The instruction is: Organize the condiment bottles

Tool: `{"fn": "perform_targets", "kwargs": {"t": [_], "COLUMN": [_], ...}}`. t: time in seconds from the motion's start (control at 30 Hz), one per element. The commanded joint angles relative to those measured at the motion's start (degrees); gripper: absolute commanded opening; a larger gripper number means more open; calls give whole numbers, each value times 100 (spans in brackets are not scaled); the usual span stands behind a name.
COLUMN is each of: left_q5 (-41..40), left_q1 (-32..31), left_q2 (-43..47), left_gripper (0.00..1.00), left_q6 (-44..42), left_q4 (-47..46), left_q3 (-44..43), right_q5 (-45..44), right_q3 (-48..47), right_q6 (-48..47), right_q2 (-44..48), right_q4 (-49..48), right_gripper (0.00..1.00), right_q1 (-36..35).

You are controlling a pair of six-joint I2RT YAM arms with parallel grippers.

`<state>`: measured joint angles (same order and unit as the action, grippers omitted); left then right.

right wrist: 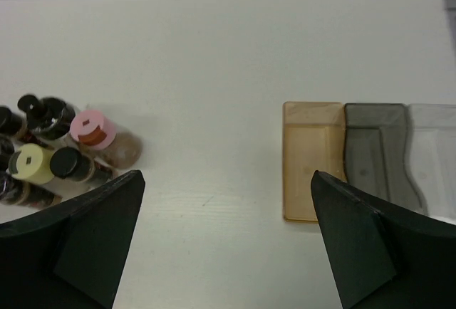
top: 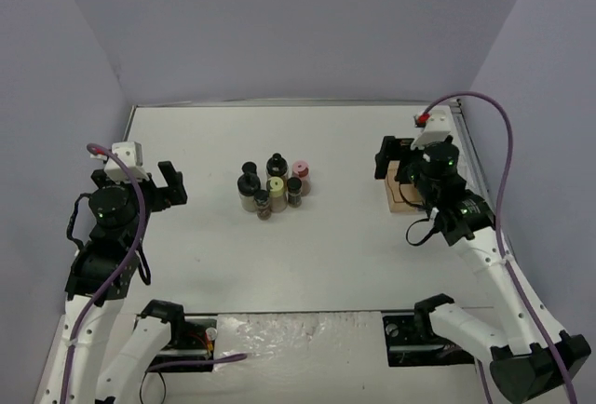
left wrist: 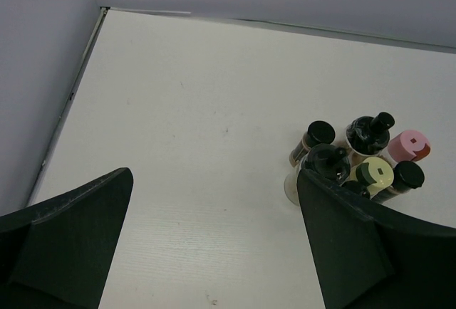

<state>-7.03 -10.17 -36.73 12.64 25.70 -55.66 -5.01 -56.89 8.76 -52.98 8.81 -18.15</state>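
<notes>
The condiment bottles (top: 273, 186) stand in a tight cluster at mid-table, most with black caps, one with a pink cap (top: 301, 169) and one with a pale yellow cap (top: 276, 184). My left gripper (top: 170, 183) hovers open to their left with nothing between its fingers; in its wrist view the left gripper (left wrist: 214, 177) frames bare table, and the bottles (left wrist: 360, 154) sit by its right finger. My right gripper (top: 385, 164) is open over the right side; in its own view the right gripper (right wrist: 227, 175) holds nothing, with the pink-capped bottle (right wrist: 92, 127) and the yellow-capped bottle (right wrist: 32, 163) at far left.
A compartment tray (right wrist: 311, 159) with amber, grey and clear sections lies at the right, partly under the right arm (top: 402, 197). Pale walls close in the table at the back and both sides. The arm bases sit at the near edge.
</notes>
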Motion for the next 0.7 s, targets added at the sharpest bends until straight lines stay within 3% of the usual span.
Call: {"fn": "perform_targets", "kwargs": {"t": [0.0, 0.1, 0.23, 0.43, 0.67], "left_q5": [56, -24, -249, -369, -572], "left_q1": [-37, -37, -46, -46, -55], "left_q2": [-76, -99, -142, -168, -239], "left_gripper": [97, 97, 97, 97, 97], "left_q6": [125, 109, 54, 46, 47], "left_q4": [-577, -614, -548, -503, -459], "left_q3": [136, 281, 345, 365, 388], "right_q5": [224, -177, -43, 44, 167], "right_q3": [-236, -295, -432, -924, -1770], "right_q6": [125, 77, 37, -31, -274], "right_q2": [-835, -1512, -2410, -3440, -4583], "right_q4": [-550, -825, -1443, -2161, -2233], "right_gripper": [100, 100, 100, 98, 87], "right_q1": [-686, -1484, -1835, -1973, -1981]}}
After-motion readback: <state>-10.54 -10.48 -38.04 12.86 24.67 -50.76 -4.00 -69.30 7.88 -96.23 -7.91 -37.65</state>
